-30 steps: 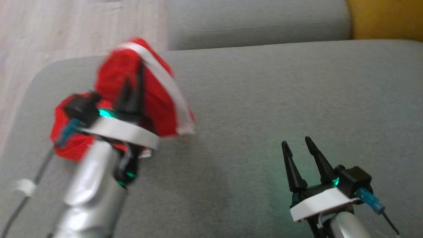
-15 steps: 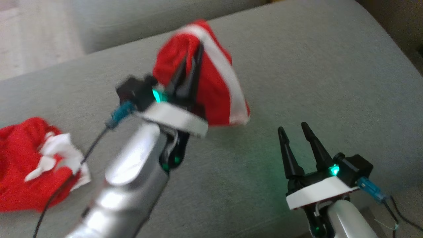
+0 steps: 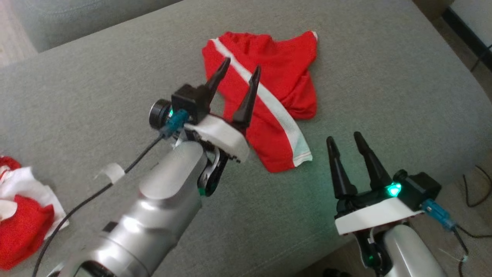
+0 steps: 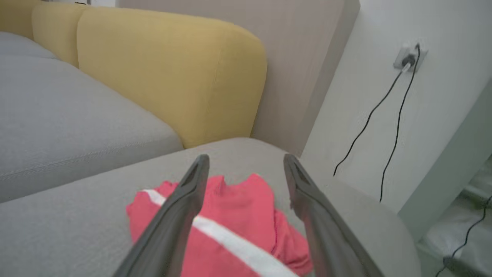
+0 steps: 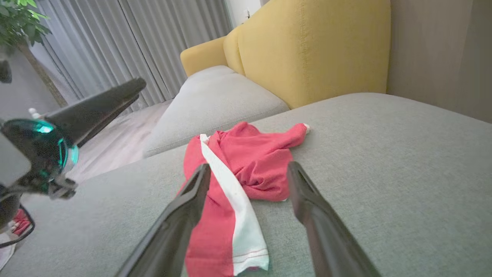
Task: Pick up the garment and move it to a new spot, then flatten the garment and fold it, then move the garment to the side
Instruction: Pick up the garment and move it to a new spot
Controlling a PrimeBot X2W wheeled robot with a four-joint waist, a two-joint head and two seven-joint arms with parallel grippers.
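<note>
The garment (image 3: 282, 88) is red with a white stripe and lies loose and rumpled on the grey sofa cushion (image 3: 384, 77). It also shows in the left wrist view (image 4: 238, 215) and the right wrist view (image 5: 246, 161). My left gripper (image 3: 240, 77) hovers above its near left part, open, with nothing between the fingers. My right gripper (image 3: 344, 140) is open and empty just below and right of the garment's striped hem. The left gripper (image 5: 96, 104) also appears at the left of the right wrist view.
A second pile of red and white cloth (image 3: 23, 215) lies at the cushion's left edge. A yellow backrest (image 4: 165, 73) rises behind the sofa. Cables (image 4: 384, 115) hang from a wall socket beyond the right edge, and more lie on the floor (image 3: 476, 184).
My left gripper has opened and let go of the garment, which now lies spread on the cushion. The head camera has swung, shifting the whole picture. The right gripper stays open.
</note>
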